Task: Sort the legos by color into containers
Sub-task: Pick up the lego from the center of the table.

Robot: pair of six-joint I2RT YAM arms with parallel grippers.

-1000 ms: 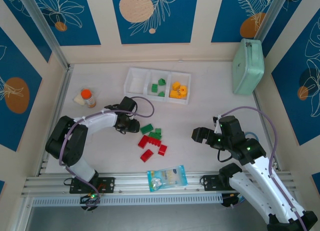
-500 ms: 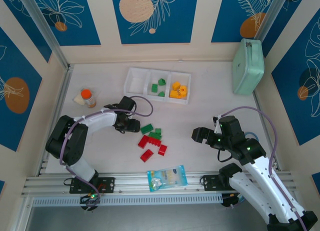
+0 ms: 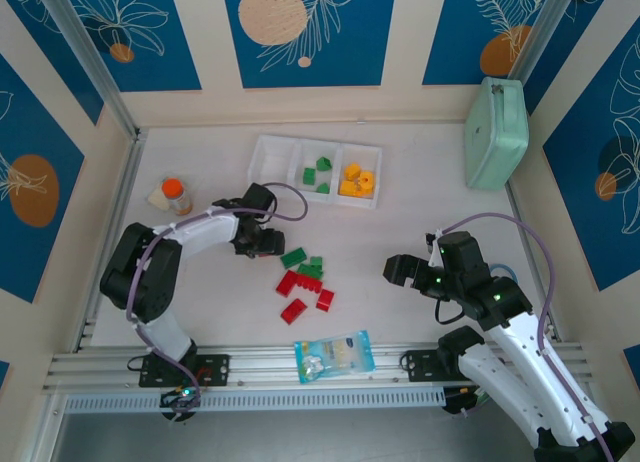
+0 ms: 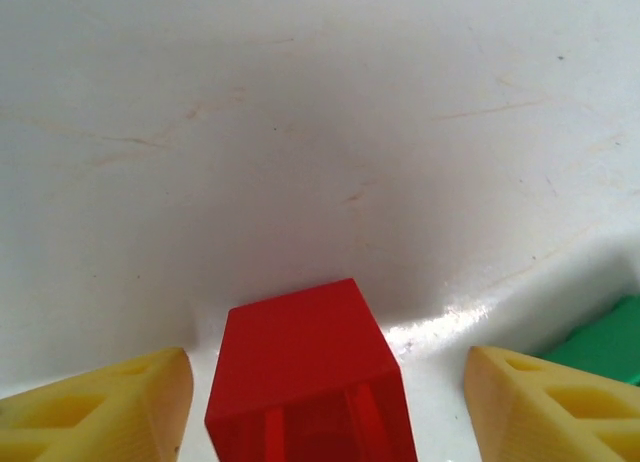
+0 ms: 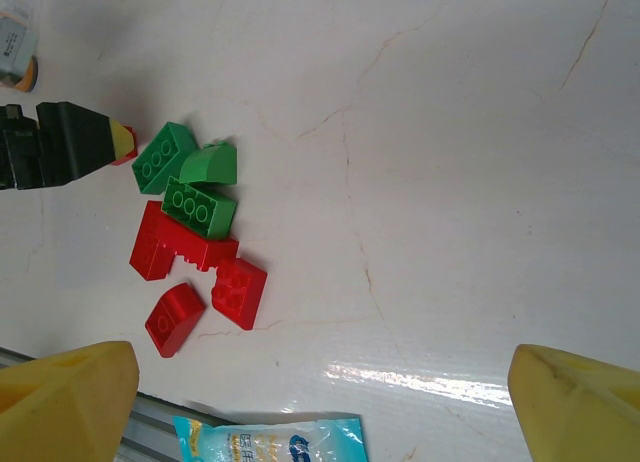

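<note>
A red lego (image 4: 300, 367) lies on the white table between the yellow fingers (image 4: 110, 397) of my left gripper (image 4: 328, 364), with a gap on each side; that gripper (image 3: 268, 244) is open, just left of the loose pile. The pile holds green legos (image 3: 300, 259) and red legos (image 3: 297, 284), seen also in the right wrist view as green legos (image 5: 185, 182) and red legos (image 5: 175, 247). The white containers (image 3: 262, 152) stand behind: left compartment bare, middle with green legos (image 3: 318, 172), right with yellow ones (image 3: 356, 180). My right gripper (image 3: 395, 270) hovers open right of the pile, holding nothing.
An orange-capped bottle (image 3: 176, 195) stands behind my left arm. A mint-green case (image 3: 497, 132) leans at the back right. A clear blue-printed bag (image 3: 335, 355) lies by the front metal rail (image 3: 250, 367).
My left gripper's jaws have spread apart from the red lego, and the left arm has shifted slightly toward the far side. The right arm has not moved.
</note>
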